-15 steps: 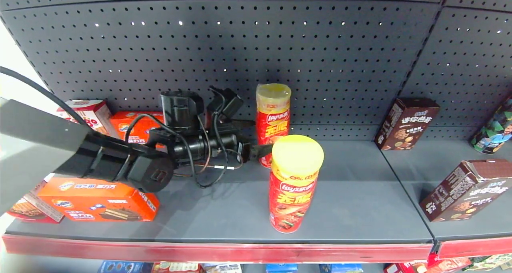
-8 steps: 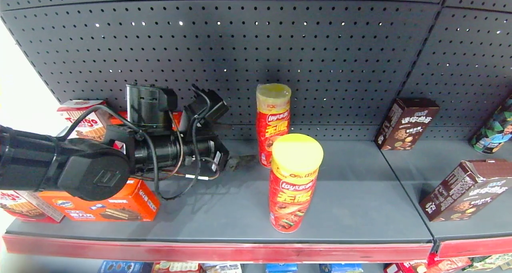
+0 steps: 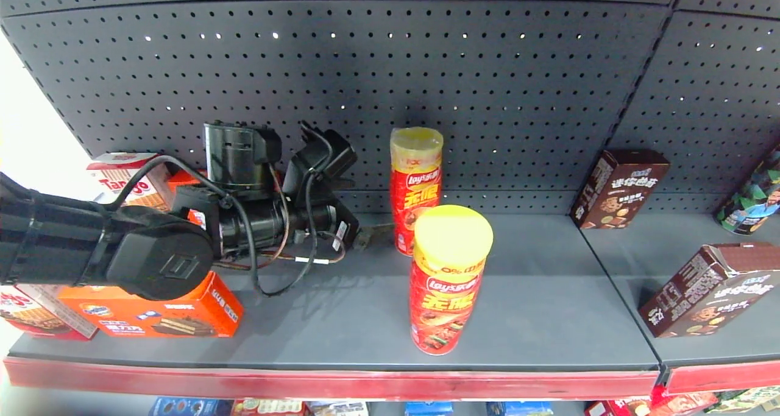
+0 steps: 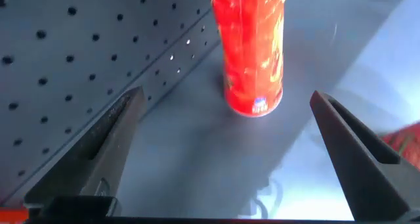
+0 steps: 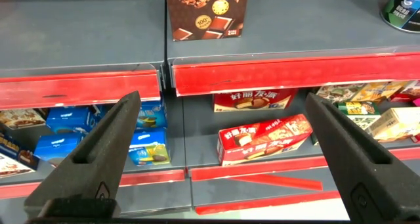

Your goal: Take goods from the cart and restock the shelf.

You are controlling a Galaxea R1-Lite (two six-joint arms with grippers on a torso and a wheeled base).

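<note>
Two red chip cans with yellow lids stand upright on the grey shelf (image 3: 548,318). The back can (image 3: 416,187) is close to the pegboard and the front can (image 3: 451,279) is near the shelf edge. My left gripper (image 3: 368,236) hovers low over the shelf just left of the back can, open and holding nothing. In the left wrist view the back can (image 4: 252,53) stands beyond the spread fingers of the left gripper (image 4: 226,96), apart from them. My right gripper (image 5: 221,98) is open and empty, facing lower shelves.
Orange boxes (image 3: 152,309) and a wafer box (image 3: 131,178) lie under and behind my left arm. Brown boxes (image 3: 621,187) (image 3: 710,288) and a green tin (image 3: 752,200) stand at the right. The grey shelf has a red front lip (image 3: 329,382). Lower shelves hold a red box (image 5: 266,138) and blue packs (image 5: 147,135).
One second ago my left gripper was at the back can. It drew back to the left, leaving the can standing, then shifted slightly right again.
</note>
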